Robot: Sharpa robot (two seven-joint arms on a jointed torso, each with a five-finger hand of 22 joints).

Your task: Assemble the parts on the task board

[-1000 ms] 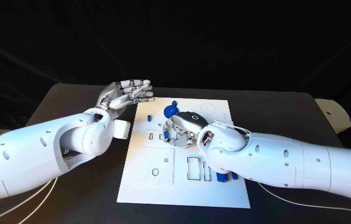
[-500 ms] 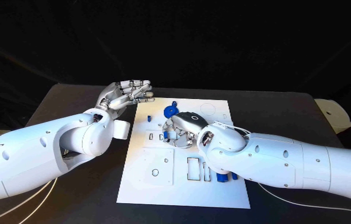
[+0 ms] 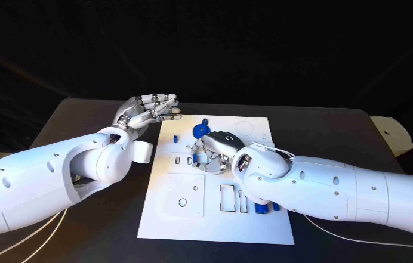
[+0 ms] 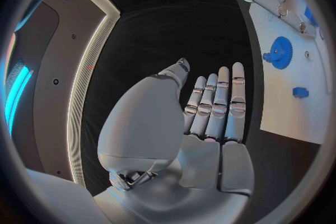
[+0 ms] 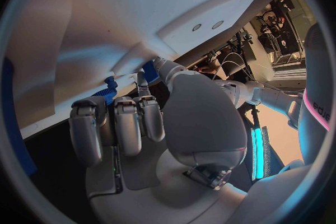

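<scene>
Probably the small blue part (image 3: 199, 157) is light, hard and a bit slippery, so it is best pinched by its sides. It sits near the middle of the white task board (image 3: 185, 215), at the fingertips of the right robot hand (image 3: 215, 151), which pinches it. The left robot hand (image 3: 148, 111) hovers beside the board's far corner, fingers apart, holding nothing.
</scene>
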